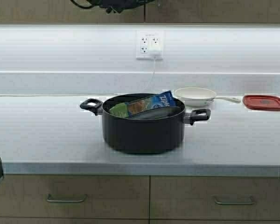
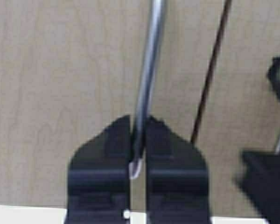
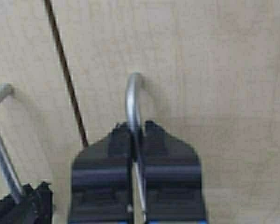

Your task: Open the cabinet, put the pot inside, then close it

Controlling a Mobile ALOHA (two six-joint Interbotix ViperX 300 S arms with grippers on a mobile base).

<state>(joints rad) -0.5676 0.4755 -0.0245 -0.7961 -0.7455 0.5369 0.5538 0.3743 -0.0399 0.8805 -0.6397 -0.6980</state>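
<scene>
The black pot (image 1: 143, 126) stands in the middle of the counter with a blue and green bag inside it. Both grippers are above the high view's edge. In the left wrist view my left gripper (image 2: 138, 122) is shut on a slim silver handle (image 2: 149, 60) of the tan cabinet (image 2: 60, 84). In the right wrist view my right gripper (image 3: 138, 128) is shut on the other door's silver handle (image 3: 132, 98), close to its curved end. The dark seam (image 3: 65, 74) between the two doors runs between the grippers, and both doors lie flush.
A small white frying pan (image 1: 196, 96) and a red lid (image 1: 265, 102) lie behind the pot on the right. A wall outlet (image 1: 150, 45) has a cable hanging to the counter. Two tan drawer fronts (image 1: 67, 189) sit under the counter edge.
</scene>
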